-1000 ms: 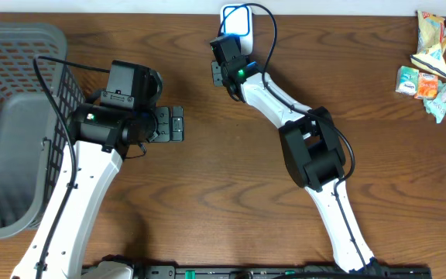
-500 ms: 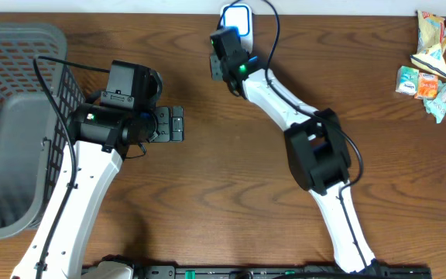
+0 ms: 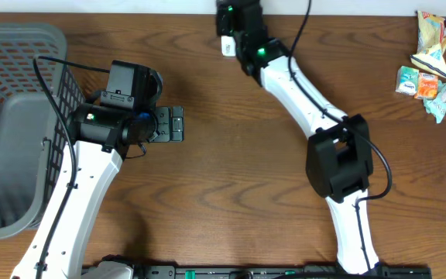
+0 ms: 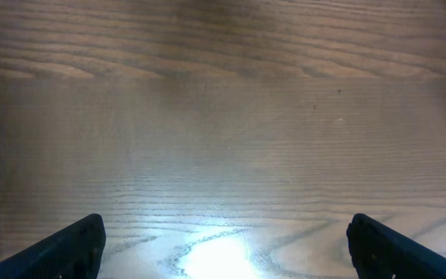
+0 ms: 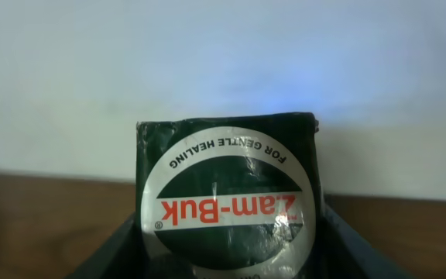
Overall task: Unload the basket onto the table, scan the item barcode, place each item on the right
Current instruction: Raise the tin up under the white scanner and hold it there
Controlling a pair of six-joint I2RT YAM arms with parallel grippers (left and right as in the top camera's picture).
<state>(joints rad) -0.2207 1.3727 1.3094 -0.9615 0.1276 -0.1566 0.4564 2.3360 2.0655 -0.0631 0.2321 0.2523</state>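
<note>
Right pincer (image 5: 229, 262) grips a green Zam-Buk box (image 5: 227, 186) (label upside down).

Right wrist view: dark green rectangular box (image 5: 227, 155) with a round white label (image 5: 227, 209) on the side facing the camera. All print on the label appears upside down in this view.
- Brand, large red letters across the label's middle: "Zam-Buk".
- Black capitals curving along the label's rim: "FOR GENTLE HEALING".
- Further print at the frame's bottom edge is cut off, not readable.

Overhead view: colourful crinkled plastic snack packets (image 3: 428, 66) carry printing too small to read.
</note>
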